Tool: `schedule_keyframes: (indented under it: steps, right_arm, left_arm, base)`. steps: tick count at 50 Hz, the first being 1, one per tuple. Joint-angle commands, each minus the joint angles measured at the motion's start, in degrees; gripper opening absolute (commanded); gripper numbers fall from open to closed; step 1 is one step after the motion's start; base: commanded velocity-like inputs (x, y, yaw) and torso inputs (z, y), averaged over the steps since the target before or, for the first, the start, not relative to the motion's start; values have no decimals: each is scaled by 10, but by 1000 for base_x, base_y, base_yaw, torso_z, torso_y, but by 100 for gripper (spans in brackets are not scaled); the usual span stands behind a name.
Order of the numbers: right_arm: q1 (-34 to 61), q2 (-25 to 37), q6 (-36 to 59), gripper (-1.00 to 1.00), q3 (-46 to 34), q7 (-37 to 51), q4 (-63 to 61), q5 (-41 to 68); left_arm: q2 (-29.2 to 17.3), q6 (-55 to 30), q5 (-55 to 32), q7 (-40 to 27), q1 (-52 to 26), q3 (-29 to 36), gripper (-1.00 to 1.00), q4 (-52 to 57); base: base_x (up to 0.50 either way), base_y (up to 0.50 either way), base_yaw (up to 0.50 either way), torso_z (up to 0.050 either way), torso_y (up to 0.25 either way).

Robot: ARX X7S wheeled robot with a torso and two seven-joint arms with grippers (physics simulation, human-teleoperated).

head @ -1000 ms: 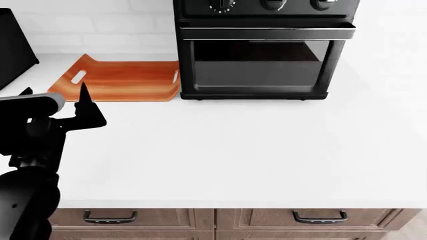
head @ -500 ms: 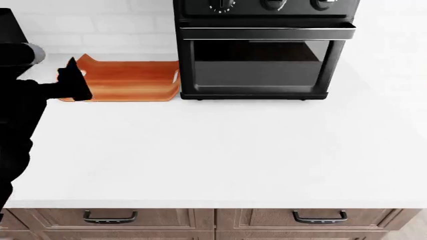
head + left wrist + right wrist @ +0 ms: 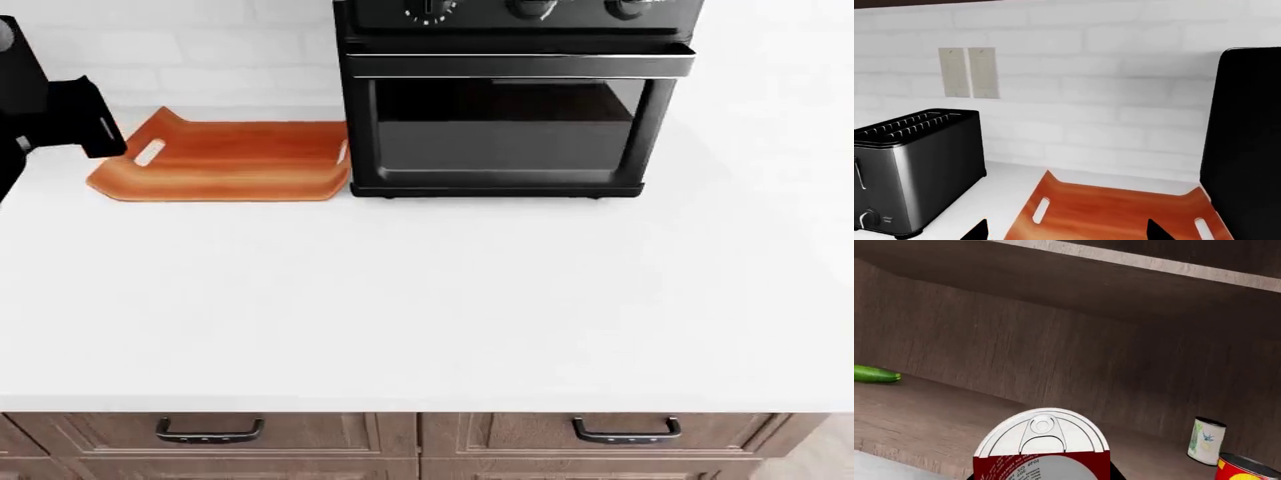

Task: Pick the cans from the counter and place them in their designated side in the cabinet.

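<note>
Toaster [image 3: 917, 170], cutting board [image 3: 227, 160], oven [image 3: 507, 95]

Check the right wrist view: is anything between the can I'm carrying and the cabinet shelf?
Nothing visible blocks it. The red and white can faces bare shelf. The cucumber lies off to one side; the pale can and red can stand off to the other.
</note>
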Motion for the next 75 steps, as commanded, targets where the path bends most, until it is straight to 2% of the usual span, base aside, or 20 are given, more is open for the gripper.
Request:
schedule_keyframes:
  steps: [1,13,24,36,53,75]
  right_arm:
    - [6,-1,-14,-100,-13,-15,23,-4]
    - [6,-1,-16,-100,-24,-8,20,5]
    - [6,-1,-22,-100,-36,3,27,26]
    - [6,-1,-15,-100,-46,17,8,60]
    - [6,-1,-17,-100,-50,30,-7,72]
    - [6,-1,-33,-100,-41,43,-8,65]
  left_arm:
    - [-2,2,3,-4,-14,2,100,-16]
    - [-2,12,6,-4,-12,1,100,-22]
    - [-7,25,17,0,-29,14,100,-42]
    - [-25,-1,16,-4,-69,11,100,-62]
    - [-24,25,32,-4,-80,24,100,-92]
    - [-33,19,24,-12,-59,2,100,-76]
  base:
    - [-156,-500,0,0,0]
    - [-156,-500,0,0,0]
    - [0,0,0,0,0]
    - [0,0,0,1,1]
    - [346,0,0,0,1]
    - [374,0,0,0,1]
